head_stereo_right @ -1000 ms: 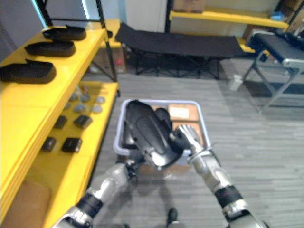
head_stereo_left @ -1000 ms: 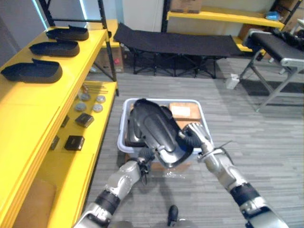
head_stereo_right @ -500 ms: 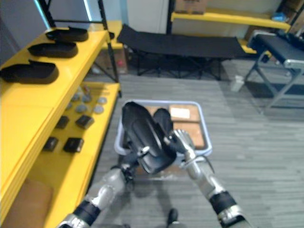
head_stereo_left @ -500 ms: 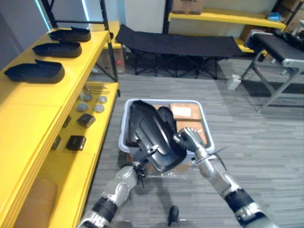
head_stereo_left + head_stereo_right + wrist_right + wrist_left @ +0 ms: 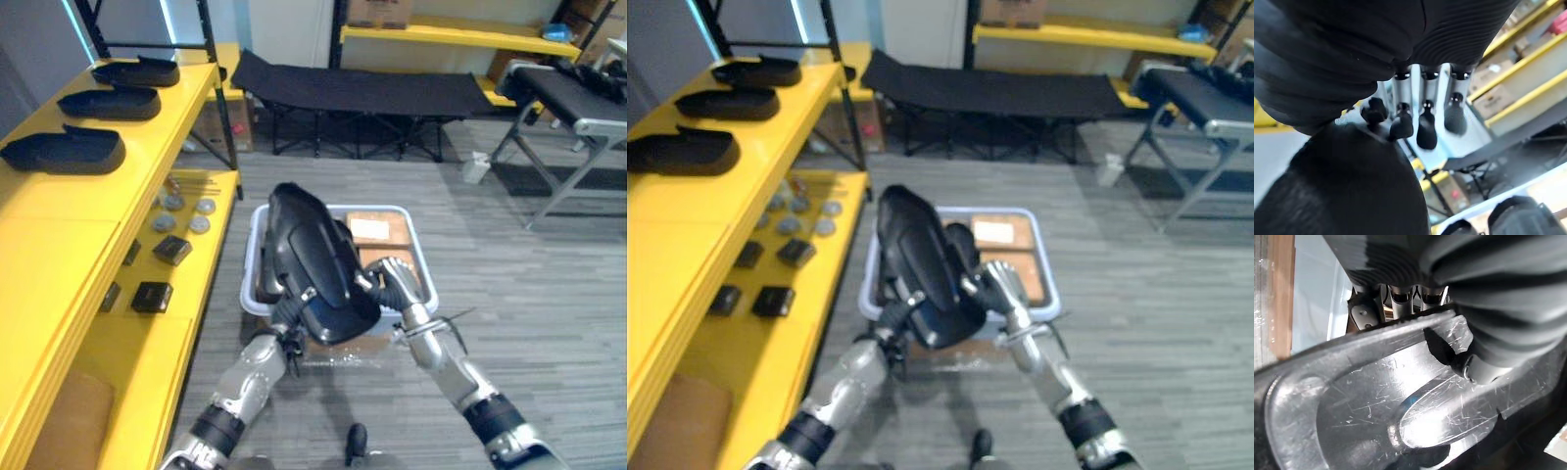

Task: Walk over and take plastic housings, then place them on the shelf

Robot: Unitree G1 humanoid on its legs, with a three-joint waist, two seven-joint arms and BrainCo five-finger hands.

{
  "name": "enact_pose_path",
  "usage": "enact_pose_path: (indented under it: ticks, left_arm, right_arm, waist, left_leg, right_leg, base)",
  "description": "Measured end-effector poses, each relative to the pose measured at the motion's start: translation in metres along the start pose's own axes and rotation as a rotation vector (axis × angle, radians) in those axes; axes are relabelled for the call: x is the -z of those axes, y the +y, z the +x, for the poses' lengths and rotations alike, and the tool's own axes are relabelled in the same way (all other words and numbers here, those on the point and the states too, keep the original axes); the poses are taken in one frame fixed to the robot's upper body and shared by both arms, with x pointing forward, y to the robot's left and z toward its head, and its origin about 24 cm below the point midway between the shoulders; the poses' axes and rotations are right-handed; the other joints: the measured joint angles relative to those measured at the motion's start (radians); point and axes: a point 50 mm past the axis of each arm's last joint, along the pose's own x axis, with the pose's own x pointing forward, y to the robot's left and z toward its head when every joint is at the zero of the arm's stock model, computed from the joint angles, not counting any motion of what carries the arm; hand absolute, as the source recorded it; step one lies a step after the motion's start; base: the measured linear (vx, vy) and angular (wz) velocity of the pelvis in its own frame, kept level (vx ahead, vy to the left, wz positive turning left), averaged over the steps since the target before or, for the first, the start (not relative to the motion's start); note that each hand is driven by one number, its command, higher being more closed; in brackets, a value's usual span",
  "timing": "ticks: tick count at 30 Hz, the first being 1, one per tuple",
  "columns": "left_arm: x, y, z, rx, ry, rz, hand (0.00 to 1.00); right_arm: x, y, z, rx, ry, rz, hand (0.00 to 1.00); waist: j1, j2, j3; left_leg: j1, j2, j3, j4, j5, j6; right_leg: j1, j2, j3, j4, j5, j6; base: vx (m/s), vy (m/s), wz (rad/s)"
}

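- At 9 o'clock from the crate, the yellow shelf (image 5: pixel 59 225) carries three other black housings (image 5: pixel 110 101) in a row.
- The left hand (image 5: pixel 290 331) clamps the 6 o'clock end of the plastic housing (image 5: pixel 313 259), a long, black, glossy, rounded shell, tilted above the white crate (image 5: pixel 382 208).
- The right hand (image 5: pixel 392 282) grasps its 4 o'clock edge.

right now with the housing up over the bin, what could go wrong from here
1. The plastic housing is large and gripped just at its near end, left hand pinching the rim and right hand curled on its edge. It could tip or slip back into the bin.
2. Swung toward the yellow shelf, its long far end might knock the three housings lying on top.
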Motion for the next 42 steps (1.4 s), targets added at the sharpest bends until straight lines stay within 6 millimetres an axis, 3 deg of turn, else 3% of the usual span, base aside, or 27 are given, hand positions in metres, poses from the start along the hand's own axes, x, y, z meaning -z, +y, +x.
enact_pose_path:
  ticks: [12, 19, 23, 28, 30, 36, 42]
  left_arm:
    - [-0.027, -0.003, 0.003, -0.091, -0.168, 0.175, 1.0]
    - [-0.05, -0.009, -0.003, -0.176, -0.34, 0.344, 1.0]
    - [-0.068, -0.005, -0.01, -0.301, -0.475, 0.401, 1.0]
    - [-0.072, 0.008, -0.021, -0.481, -0.567, 0.531, 1.0]
    - [-0.064, 0.018, -0.028, -0.593, -0.577, 0.639, 1.0]
    - [-0.058, 0.052, -0.039, -0.834, -0.576, 0.747, 1.0]
    - [-0.051, 0.083, -0.056, -0.957, -0.566, 0.617, 1.0]
  right_arm:
    - [0.005, 0.004, -0.003, 0.003, 0.071, 0.074, 0.0]
    - [0.009, 0.016, -0.011, -0.013, 0.184, 0.225, 0.0]
    - [0.018, 0.015, -0.019, 0.06, 0.279, 0.359, 0.0]
    - [0.027, -0.002, -0.027, 0.219, 0.352, 0.583, 0.0]
    - [0.019, -0.012, -0.03, 0.263, 0.288, 0.739, 0.0]
    - [0.01, -0.037, -0.042, 0.333, 0.13, 0.985, 0.0]
    - [0.028, -0.056, -0.069, 0.512, 0.178, 1.014, 0.0]
  waist:
    - [-0.002, -0.003, -0.002]
    - [0.0, -0.006, -0.004]
    - [0.0, -0.006, -0.004]
    - [-0.001, -0.006, -0.004]
    - [-0.003, -0.006, -0.004]
    - [-0.007, -0.005, -0.004]
    - [-0.029, -0.003, -0.017]
  left_leg:
    - [0.004, 0.002, 0.017, 0.003, -0.002, 0.001]
    - [0.004, 0.001, 0.016, 0.003, -0.003, 0.002]
    - [0.004, 0.001, 0.016, 0.003, -0.003, 0.002]
    - [0.006, 0.001, 0.017, 0.001, -0.003, 0.001]
    - [0.013, 0.001, 0.022, -0.002, -0.004, 0.0]
    - [0.024, 0.002, 0.04, -0.007, -0.006, 0.0]
    - [0.034, 0.006, 0.052, -0.018, -0.01, -0.004]
  right_leg:
    - [-0.002, 0.0, 0.012, 0.0, 0.0, -0.001]
    - [-0.002, 0.0, 0.012, 0.0, 0.0, -0.001]
    - [-0.002, 0.0, 0.012, 0.0, 0.0, 0.0]
    - [-0.002, 0.001, 0.014, 0.0, 0.0, 0.0]
    - [-0.001, 0.002, 0.018, -0.001, 0.0, 0.0]
    - [-0.002, 0.004, 0.037, -0.008, -0.001, 0.0]
    - [-0.004, 0.011, 0.044, -0.008, -0.018, 0.007]
  base:
    - [-0.01, 0.001, -0.03]
    - [0.0, 0.0, 0.0]
    - [0.0, 0.0, 0.0]
    - [0.0, 0.0, -0.01]
    - [0.01, 0.004, -0.07]
    - [0.0, 0.005, -0.08]
    - [0.02, -0.001, -0.07]
